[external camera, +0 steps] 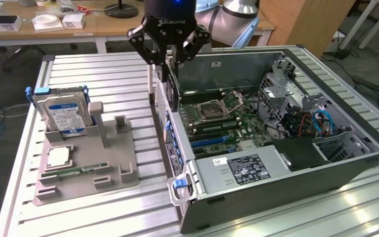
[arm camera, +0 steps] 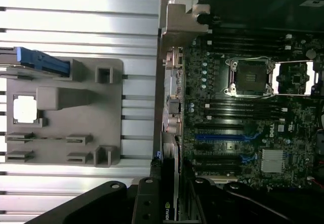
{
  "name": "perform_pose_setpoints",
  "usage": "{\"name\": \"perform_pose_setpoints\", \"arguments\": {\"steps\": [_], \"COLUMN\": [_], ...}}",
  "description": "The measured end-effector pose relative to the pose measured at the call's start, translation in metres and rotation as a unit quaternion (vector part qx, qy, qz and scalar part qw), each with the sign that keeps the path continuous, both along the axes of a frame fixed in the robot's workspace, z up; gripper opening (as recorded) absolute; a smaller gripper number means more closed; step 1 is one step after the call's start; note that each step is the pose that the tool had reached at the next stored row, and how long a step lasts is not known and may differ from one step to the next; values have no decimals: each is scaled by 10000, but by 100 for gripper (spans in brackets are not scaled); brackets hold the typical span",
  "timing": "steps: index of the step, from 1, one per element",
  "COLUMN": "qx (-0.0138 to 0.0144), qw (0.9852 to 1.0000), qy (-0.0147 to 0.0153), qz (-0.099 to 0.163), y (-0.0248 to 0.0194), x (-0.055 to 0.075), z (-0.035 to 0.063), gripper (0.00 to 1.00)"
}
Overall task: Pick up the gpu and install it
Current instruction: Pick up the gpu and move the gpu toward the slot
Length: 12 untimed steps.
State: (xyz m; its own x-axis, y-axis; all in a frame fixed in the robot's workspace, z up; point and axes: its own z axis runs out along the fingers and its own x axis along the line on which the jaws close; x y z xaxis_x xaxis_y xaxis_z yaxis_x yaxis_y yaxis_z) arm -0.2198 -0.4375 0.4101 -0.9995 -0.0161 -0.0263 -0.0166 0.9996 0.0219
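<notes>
slatted table [external camera: 97, 69], gpu [external camera: 173, 89] upright in fingers [external camera: 151, 53] over case [external camera: 288, 173] edge

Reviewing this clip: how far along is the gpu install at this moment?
Done: the gpu is picked up and hangs upright from the gripper, which is shut on its top edge. In hand: the card hangs at the open computer case wall nearest the grey tray. Left: seating it; the blue slots on the motherboard are bare.
</notes>
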Motion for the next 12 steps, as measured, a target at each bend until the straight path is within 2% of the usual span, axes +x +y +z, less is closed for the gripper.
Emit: {"name": "perform_pose_setpoints", "arguments": {"steps": [12], "qx": [0], "qw": [10000], "qy": [0], "qz": [0], "y": [0], "x": [313], "z": [0], "gripper": [26]}}
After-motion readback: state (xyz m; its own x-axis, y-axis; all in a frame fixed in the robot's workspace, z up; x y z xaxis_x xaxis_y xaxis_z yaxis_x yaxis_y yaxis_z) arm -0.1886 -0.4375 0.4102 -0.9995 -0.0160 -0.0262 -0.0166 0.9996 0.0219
